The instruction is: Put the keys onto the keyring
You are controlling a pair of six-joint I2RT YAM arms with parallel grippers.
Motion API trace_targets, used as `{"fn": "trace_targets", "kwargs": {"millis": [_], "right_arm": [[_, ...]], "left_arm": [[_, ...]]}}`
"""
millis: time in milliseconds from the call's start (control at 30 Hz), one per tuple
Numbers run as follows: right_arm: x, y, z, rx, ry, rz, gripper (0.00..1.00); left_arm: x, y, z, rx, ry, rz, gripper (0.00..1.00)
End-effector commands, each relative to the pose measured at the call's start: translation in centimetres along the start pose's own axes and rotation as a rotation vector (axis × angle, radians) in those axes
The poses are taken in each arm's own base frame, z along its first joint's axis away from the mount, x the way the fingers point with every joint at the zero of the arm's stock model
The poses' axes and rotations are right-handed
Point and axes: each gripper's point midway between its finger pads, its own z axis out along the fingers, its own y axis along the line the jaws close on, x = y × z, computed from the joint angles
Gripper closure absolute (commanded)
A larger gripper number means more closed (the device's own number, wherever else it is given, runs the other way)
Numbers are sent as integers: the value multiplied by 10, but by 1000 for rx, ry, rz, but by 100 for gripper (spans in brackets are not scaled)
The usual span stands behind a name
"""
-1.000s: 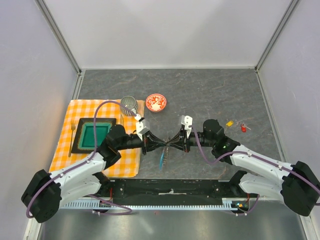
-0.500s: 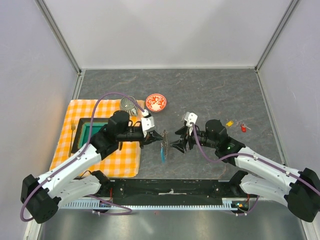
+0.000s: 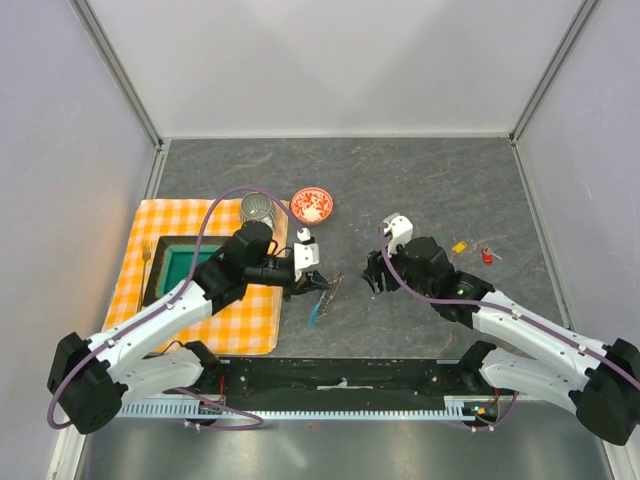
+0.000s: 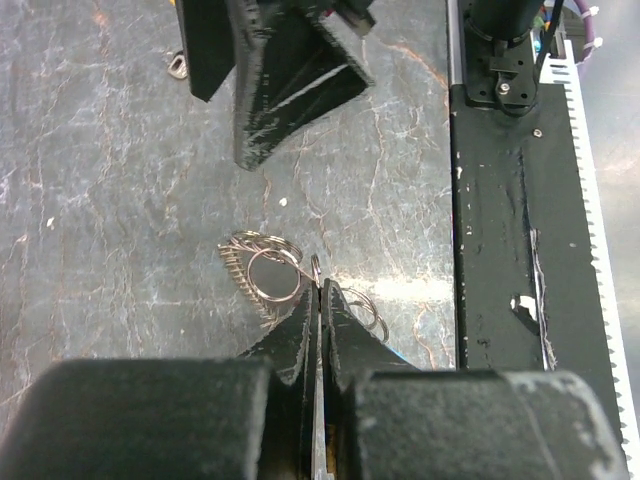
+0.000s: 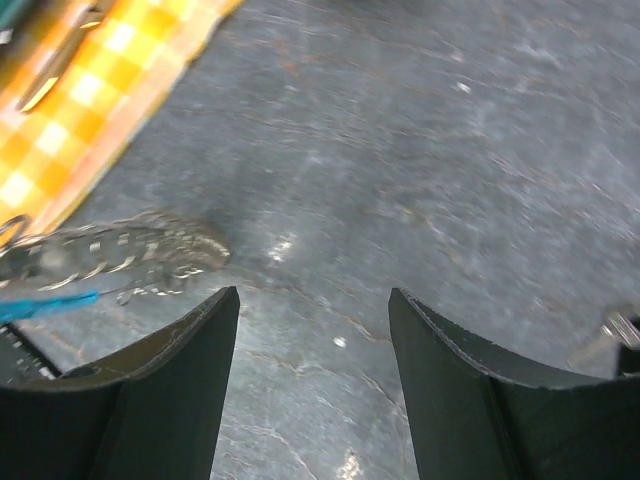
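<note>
The keyring (image 3: 326,294), a loop fringed with thin metal pieces and carrying a blue tag (image 3: 315,312), hangs at the table's middle. My left gripper (image 3: 318,283) is shut on it. In the left wrist view the jaws (image 4: 320,292) pinch one wire ring of the keyring (image 4: 262,272). My right gripper (image 3: 376,272) stands open and apart, just right of the keyring, with nothing between its fingers (image 5: 313,300); the keyring (image 5: 120,255) shows at its left. A yellow key (image 3: 459,246) and a red key (image 3: 487,256) lie at the right.
An orange checked cloth (image 3: 170,330) at the left carries a green tray (image 3: 185,270) and a fork (image 3: 147,262). A ribbed metal cup (image 3: 257,209) and a red bowl (image 3: 312,205) stand behind my left gripper. A small dark piece (image 4: 178,66) lies near my right gripper.
My right gripper has opened, let go of the keyring and drawn back to the right. My left arm has stayed nearly in place with the keyring still pinched.
</note>
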Motion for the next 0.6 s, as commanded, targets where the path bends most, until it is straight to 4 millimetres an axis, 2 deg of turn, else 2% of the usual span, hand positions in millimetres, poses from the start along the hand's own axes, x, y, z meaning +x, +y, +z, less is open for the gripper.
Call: {"fn": "trace_targets", "kwargs": {"millis": [0, 33, 200, 333, 567], "right_arm": [[-6, -39, -13, 244, -22, 117, 30], [0, -46, -15, 281, 1, 124, 31], [5, -86, -21, 444, 37, 209, 34], [22, -120, -21, 547, 107, 277, 37], [32, -173, -20, 689, 151, 310, 44]], "left_arm": [[12, -10, 8, 55, 43, 28, 98], [13, -11, 9, 59, 49, 31, 98], [26, -19, 19, 76, 120, 23, 98], [23, -15, 20, 57, 132, 31, 98], [26, -11, 23, 62, 181, 18, 98]]}}
